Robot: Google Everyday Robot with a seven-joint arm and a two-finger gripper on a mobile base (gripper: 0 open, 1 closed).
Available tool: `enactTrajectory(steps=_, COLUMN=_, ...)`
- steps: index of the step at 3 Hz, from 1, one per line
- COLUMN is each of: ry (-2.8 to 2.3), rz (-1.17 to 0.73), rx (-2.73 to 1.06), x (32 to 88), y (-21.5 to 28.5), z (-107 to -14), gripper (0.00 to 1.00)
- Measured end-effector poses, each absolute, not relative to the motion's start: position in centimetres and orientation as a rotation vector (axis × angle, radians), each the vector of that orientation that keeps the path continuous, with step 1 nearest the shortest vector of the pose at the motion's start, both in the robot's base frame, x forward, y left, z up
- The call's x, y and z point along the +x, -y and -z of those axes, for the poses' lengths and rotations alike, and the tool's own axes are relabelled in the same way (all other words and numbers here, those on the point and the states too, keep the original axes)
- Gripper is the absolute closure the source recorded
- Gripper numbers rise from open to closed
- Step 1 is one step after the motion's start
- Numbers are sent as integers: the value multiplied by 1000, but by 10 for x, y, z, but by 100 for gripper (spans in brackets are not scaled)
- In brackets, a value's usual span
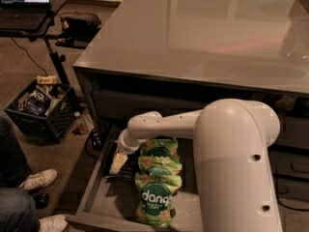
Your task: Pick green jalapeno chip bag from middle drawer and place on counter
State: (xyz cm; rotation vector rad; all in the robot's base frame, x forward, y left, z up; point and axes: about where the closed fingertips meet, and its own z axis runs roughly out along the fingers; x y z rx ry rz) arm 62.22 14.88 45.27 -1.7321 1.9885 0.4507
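1. Down at the left side of the open drawer [110,203], the end effector [118,162] hangs just above the dark chip bag [128,171].
2. Shadow hides most of that bag; whether the end effector is apart or clamped cannot be told.
3. Green snack bags [157,192] lie just beside it, under the arm [166,124]; the table [193,33] is above.

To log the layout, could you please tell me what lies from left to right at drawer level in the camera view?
White sneaker → middle drawer's left wall → gripper, down inside the drawer → green dang bags → robot's white arm.
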Motion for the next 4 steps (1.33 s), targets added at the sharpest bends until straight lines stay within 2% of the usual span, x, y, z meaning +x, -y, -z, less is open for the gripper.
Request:
enactTrajectory(steps=2, ry=-2059, rz=-329, rx=-1803, x=626, y=-140, z=-425, gripper=9)
enactTrajectory(steps=4, ry=-2107, rz=-279, rx=-1885, x=618, y=-129, z=-399, gripper=11)
